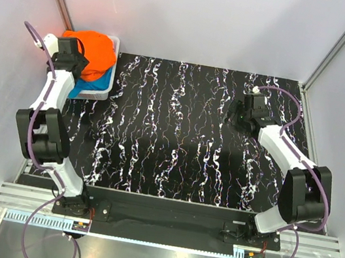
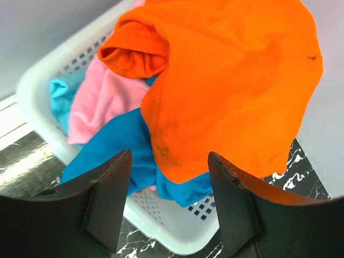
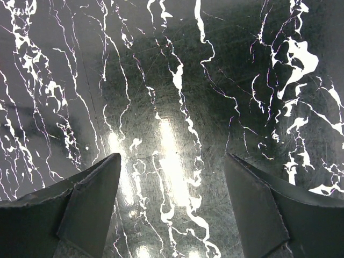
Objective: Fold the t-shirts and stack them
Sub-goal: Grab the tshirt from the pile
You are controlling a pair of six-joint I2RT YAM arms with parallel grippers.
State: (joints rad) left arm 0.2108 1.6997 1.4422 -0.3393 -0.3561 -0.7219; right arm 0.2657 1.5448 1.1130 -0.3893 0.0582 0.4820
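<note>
The t-shirts lie crumpled in a white plastic basket (image 1: 92,94) at the table's far left corner. A bright orange shirt (image 2: 231,80) is piled on top (image 1: 98,50). A teal-blue shirt (image 2: 115,145) spills over the basket rim (image 2: 177,220), and a pink shirt (image 2: 99,102) lies under the orange one. My left gripper (image 2: 169,156) hovers open just above the heap's near edge (image 1: 78,60), with nothing between its fingers. Over the right side of the mat, my right gripper (image 3: 172,161) stands wide open (image 1: 237,117) above bare surface.
A black mat with white marbling (image 1: 178,136) covers the table. Pale walls with metal posts close in the left, back and right sides. A metal rail (image 1: 163,223) runs along the near edge by the arm bases.
</note>
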